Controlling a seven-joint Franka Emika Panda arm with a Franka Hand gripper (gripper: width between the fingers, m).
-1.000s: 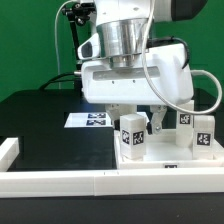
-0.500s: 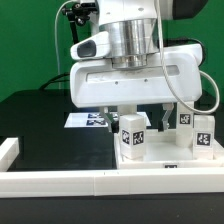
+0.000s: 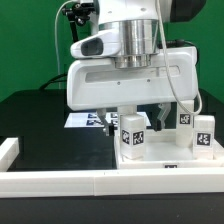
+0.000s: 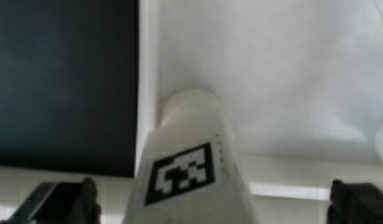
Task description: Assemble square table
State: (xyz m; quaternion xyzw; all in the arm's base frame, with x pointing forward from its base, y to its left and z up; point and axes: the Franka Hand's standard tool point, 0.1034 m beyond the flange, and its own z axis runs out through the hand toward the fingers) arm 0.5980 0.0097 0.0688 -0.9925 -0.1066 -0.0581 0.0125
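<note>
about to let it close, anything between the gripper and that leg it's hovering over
Nothing visible. In the wrist view the tagged post stands upright between the open gripper fingers, with clear gaps on both sides. The neighbouring posts stand apart on the slab.

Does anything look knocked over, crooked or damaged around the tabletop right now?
Nothing stands out. The posts visible on the square tabletop stand upright, and the open gripper hangs over them with one post between its fingers, not gripped.
</note>
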